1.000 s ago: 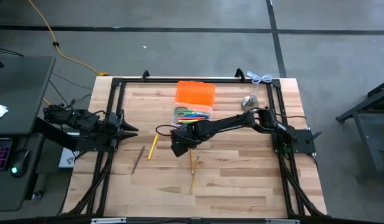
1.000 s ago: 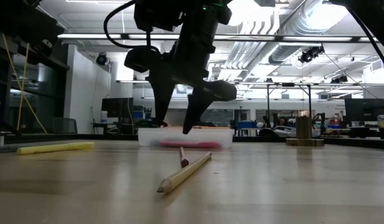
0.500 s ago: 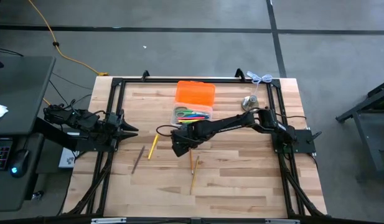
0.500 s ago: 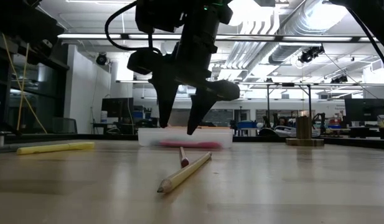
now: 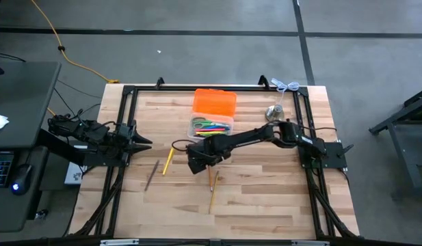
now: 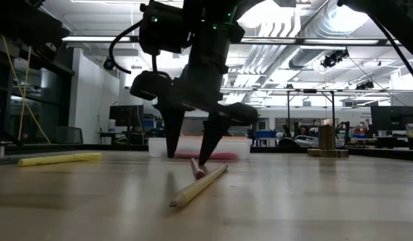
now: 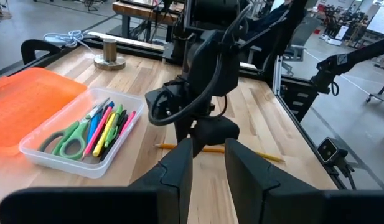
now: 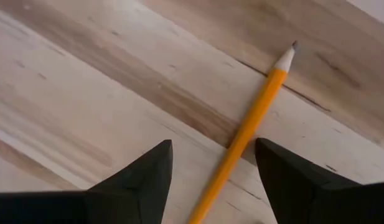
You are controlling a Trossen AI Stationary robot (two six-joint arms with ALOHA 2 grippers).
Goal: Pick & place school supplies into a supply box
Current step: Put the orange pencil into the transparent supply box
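— What's around you?

— A pale wooden table point(image 5: 265, 198) framed in black rails, grey floor all round it, and a bright lab with ceiling pipes behind. The supply box point(image 5: 212, 127) sits toward the far edge, its orange lid point(image 5: 214, 102) folded back beyond it. Green-handled scissors point(image 7: 66, 139) and coloured pens point(image 7: 107, 123) lie inside. A metal bell-like object point(image 5: 274, 112) stands near the box's right.

— And your right gripper?

— My right gripper point(image 6: 187, 158) is low over the table just in front of the box, fingers about half open, tips almost on the wood. A yellow pencil point(image 8: 244, 133) lies between my fingers, not pinched. In the level view its reddish eraser end is right by my fingertip.

— Anything else loose?

— A yellow marker point(image 5: 167, 161) and a dark brown pencil point(image 5: 152, 175) lie toward the left.

— Your left gripper?

— My left gripper point(image 5: 143, 142) waits at the table's left edge, fingers slightly apart, holding nothing.
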